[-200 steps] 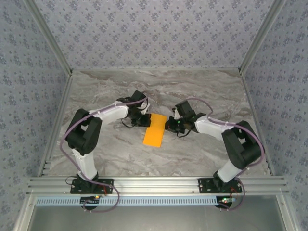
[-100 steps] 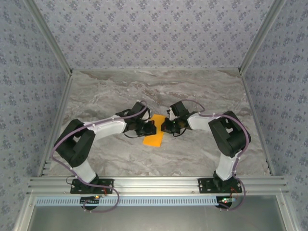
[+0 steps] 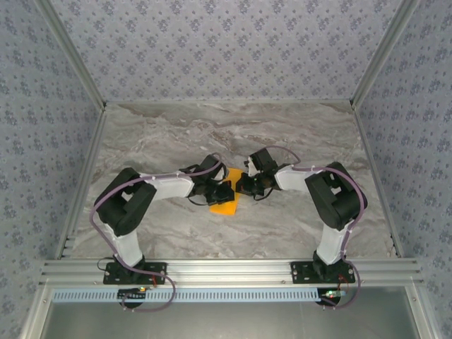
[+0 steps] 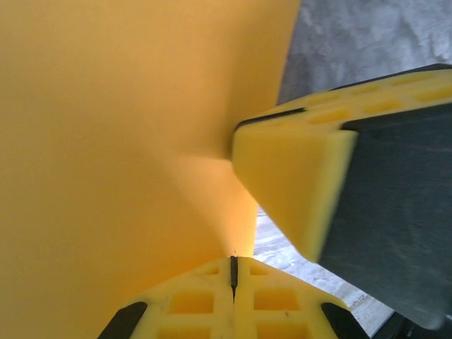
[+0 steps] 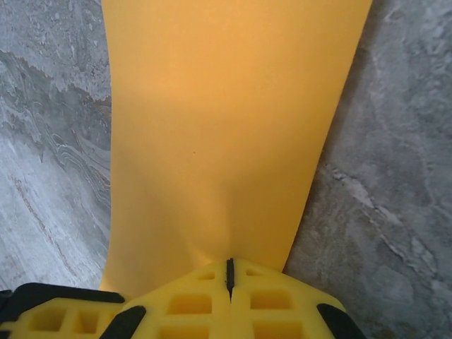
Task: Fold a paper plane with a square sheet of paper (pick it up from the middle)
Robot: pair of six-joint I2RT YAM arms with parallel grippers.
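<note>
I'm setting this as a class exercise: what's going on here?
Two robot arms are working an orange paper in the middle of the table. The left hand and the right hand are both shut on it, gripping from either side, close together. The paper is not yet a plane.

A grey marble-patterned table [image 3: 176, 134] sits enclosed by floral-papered walls [image 3: 226, 49] and aluminium rails [image 3: 233, 268].

I'm looking down from high behind the rig at the whole table [image 3: 296, 141]; both wrist cameras are pressing in close from opposite sides, sharing the square sheet of paper [image 5: 226, 141].
</note>
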